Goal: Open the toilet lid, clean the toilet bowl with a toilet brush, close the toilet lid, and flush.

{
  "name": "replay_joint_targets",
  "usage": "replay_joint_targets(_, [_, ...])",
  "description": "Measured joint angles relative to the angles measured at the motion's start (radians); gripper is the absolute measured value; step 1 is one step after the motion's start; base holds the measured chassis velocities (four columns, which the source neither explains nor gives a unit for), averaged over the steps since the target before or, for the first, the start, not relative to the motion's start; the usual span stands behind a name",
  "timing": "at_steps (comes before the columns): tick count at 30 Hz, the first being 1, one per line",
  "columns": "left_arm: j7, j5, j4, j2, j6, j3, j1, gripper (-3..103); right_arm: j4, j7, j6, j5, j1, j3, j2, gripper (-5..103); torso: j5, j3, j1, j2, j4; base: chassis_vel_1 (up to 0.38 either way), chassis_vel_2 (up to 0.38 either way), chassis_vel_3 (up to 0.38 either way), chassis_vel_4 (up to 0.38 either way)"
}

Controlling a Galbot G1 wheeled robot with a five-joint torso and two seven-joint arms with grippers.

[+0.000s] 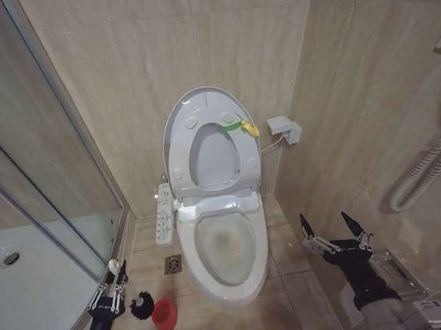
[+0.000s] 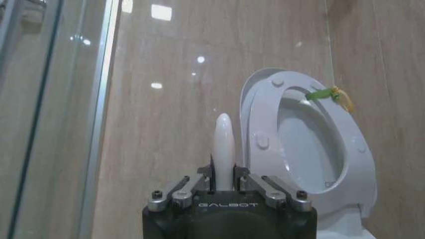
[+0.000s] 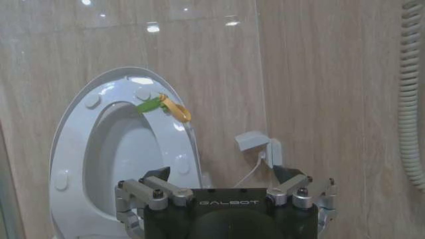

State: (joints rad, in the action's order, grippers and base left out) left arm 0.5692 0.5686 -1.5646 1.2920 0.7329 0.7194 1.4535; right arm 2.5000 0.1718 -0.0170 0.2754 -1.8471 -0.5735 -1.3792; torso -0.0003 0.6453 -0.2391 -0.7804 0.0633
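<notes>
The toilet lid point(image 1: 197, 106) stands raised against the back wall, with the ring seat point(image 1: 242, 166) up in front of it and a green-and-yellow tag point(image 1: 241, 126) at the top. The toilet bowl point(image 1: 227, 249) lies uncovered below. Low on the left, my left gripper point(image 1: 114, 281) is shut on the white handle point(image 2: 223, 142) of the toilet brush. Its dark head point(image 1: 143, 305) hangs just left of the red holder point(image 1: 164, 315) on the floor. My right gripper point(image 1: 325, 220) is open to the right of the bowl, holding nothing, and in the right wrist view the right gripper point(image 3: 222, 177) faces the raised lid point(image 3: 73, 129).
A glass shower enclosure point(image 1: 42, 155) with a white tray borders the left. A button panel point(image 1: 163, 212) sits at the bowl's left side and a floor drain point(image 1: 173, 264) lies below it. A white wall box point(image 1: 284, 129) and a ribbed hose point(image 1: 423, 172) are on the right wall.
</notes>
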Motion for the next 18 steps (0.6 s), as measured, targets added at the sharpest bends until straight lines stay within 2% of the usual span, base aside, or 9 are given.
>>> replay_joint_targets(5, [0.033, 0.022, 0.138, -0.001, 0.025, -0.033, -0.078, 19, 0.000, 0.000, 0.000, 0.000, 0.000, 0.000, 0.000, 100, 0.0003, 0.000, 0.000, 0.000, -0.0003, 0.000, 0.000, 0.000, 0.000])
replay_joint_targets(12, [0.067, 0.036, 0.254, -0.002, 0.062, -0.040, -0.118, 19, 0.000, 0.000, 0.000, 0.000, 0.000, 0.000, 0.000, 100, 0.0002, 0.000, 0.000, 0.000, -0.0005, 0.000, 0.000, 0.000, 0.000])
replay_joint_targets(13, [0.090, 0.044, 0.284, -0.003, 0.072, -0.040, -0.131, 19, 0.000, 0.000, 0.000, 0.000, 0.000, 0.000, 0.000, 100, 0.0001, 0.000, 0.000, 0.000, -0.0006, 0.000, 0.000, 0.000, 0.000])
replay_joint_targets(15, [0.173, 0.077, 0.384, -0.013, 0.087, -0.037, -0.171, 19, 0.000, 0.000, 0.000, 0.000, 0.000, 0.000, 0.000, 100, 0.0001, 0.000, 0.000, 0.000, -0.0002, 0.000, 0.000, 0.000, 0.000])
replay_joint_targets(18, [0.193, 0.094, 0.422, -0.019, 0.088, -0.038, -0.185, 19, 0.000, 0.000, 0.000, 0.000, 0.000, 0.000, 0.000, 100, 0.0001, 0.000, 0.000, 0.000, -0.0005, 0.000, 0.000, 0.000, 0.000])
